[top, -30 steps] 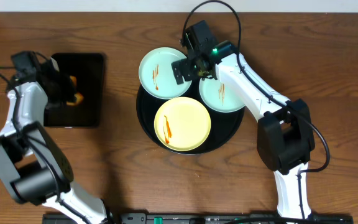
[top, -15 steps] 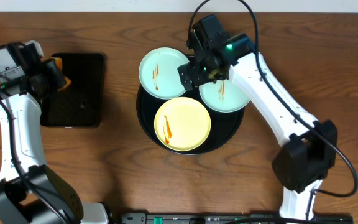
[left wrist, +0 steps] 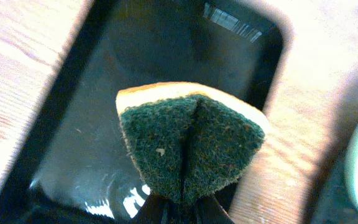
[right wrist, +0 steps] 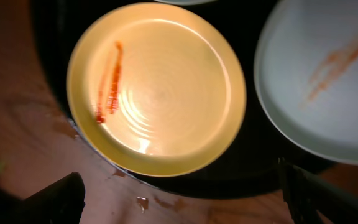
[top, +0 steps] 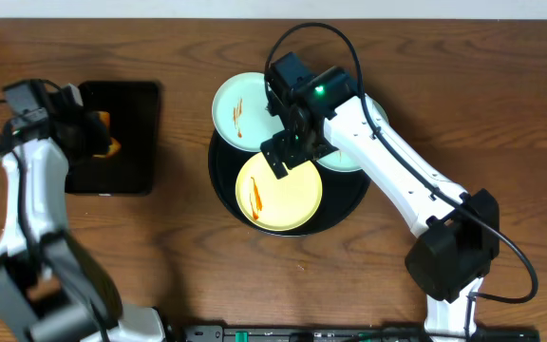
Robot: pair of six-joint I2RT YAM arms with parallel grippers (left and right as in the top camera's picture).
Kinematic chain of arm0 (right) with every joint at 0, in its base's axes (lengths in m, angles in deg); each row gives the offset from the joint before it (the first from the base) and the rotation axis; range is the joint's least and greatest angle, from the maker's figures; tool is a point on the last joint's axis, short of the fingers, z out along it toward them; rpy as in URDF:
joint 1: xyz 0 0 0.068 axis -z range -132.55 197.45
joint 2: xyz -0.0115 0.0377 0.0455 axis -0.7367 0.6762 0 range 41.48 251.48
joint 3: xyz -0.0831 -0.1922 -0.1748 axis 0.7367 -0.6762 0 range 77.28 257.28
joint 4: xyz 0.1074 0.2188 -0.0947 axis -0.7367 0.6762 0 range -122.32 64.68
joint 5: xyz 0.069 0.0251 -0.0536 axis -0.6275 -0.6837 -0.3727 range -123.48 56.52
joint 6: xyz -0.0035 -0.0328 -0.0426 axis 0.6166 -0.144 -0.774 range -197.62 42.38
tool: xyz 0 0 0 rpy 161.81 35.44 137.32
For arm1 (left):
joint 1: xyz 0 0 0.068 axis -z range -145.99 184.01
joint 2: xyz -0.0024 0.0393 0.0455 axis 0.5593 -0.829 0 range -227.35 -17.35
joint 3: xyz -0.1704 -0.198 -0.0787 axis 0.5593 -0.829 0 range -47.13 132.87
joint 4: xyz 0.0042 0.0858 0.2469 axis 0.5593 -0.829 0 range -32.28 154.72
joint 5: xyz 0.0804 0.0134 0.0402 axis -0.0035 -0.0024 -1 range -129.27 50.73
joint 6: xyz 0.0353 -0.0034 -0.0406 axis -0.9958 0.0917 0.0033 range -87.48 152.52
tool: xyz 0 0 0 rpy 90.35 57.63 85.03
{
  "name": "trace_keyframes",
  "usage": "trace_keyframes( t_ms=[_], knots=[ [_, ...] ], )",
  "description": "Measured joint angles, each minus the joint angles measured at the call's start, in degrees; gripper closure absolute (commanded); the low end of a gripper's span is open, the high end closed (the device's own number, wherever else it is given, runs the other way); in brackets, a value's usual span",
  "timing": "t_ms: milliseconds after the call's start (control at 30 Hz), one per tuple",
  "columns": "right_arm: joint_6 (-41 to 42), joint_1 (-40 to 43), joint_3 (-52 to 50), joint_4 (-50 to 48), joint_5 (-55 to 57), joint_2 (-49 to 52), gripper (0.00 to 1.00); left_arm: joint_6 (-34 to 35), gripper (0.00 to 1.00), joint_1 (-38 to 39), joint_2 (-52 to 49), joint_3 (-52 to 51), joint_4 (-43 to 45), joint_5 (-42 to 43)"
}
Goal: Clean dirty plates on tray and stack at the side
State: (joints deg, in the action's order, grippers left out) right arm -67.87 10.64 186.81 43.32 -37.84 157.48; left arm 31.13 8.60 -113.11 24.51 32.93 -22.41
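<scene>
The round black tray (top: 218, 180) holds three plates. A mint plate (top: 240, 106) with sauce streaks lies at its upper left. The yellow plate (top: 278, 195) with an orange streak lies in front. The second mint plate (top: 349, 157) is partly hidden under my right arm. My right gripper (top: 286, 152) hovers open and empty over the yellow plate's far edge. In the right wrist view, the yellow plate (right wrist: 157, 87) and a streaked mint plate (right wrist: 328, 74) lie below the open gripper (right wrist: 185, 199). My left gripper (left wrist: 182, 208) is shut on a green-and-yellow sponge (left wrist: 191, 143).
A smaller rectangular black tray (top: 126, 161) lies on the wooden table at the left, under the sponge (top: 107, 133) and my left gripper (top: 91, 133). In the left wrist view its wet glossy floor (left wrist: 86, 143) shows. Small droplets (right wrist: 142, 202) lie near the round tray's rim.
My right gripper has moved from over the right mint plate up and toward me to the yellow plate's edge. My left gripper holds the sponge and is still over the rectangular tray.
</scene>
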Motion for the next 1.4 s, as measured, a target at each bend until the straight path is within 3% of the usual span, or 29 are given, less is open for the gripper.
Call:
trace_keyframes(
  t_ms=[133, 500, 833, 1133, 1400],
  knots=[
    [3.9, 0.0, 0.0, 0.3, 2.7, 0.0, 0.01, 0.0, 0.93, 0.0, 8.1, 0.5, 0.4, 0.2],
    [6.0, 0.0, -1.5, 1.8, 3.5, 0.4, 0.01, -0.2, 0.93, 0.0, -5.9, -2.8, 0.2, 1.1],
    [6.2, 0.0, -7.1, -0.5, 3.7, 0.8, 0.01, -0.1, 0.93, 0.5, 11.6, -2.2, -0.4, 6.6],
    [6.2, 0.0, -7.1, -1.5, -0.2, 0.8, 0.01, 0.5, 0.93, 1.2, 3.0, -4.1, 1.8, -0.1],
    [6.2, 0.0, -7.1, -1.1, -1.4, 0.8, 0.01, 1.7, 0.93, 1.2, 9.6, -4.9, 1.9, 8.0]
  ],
)
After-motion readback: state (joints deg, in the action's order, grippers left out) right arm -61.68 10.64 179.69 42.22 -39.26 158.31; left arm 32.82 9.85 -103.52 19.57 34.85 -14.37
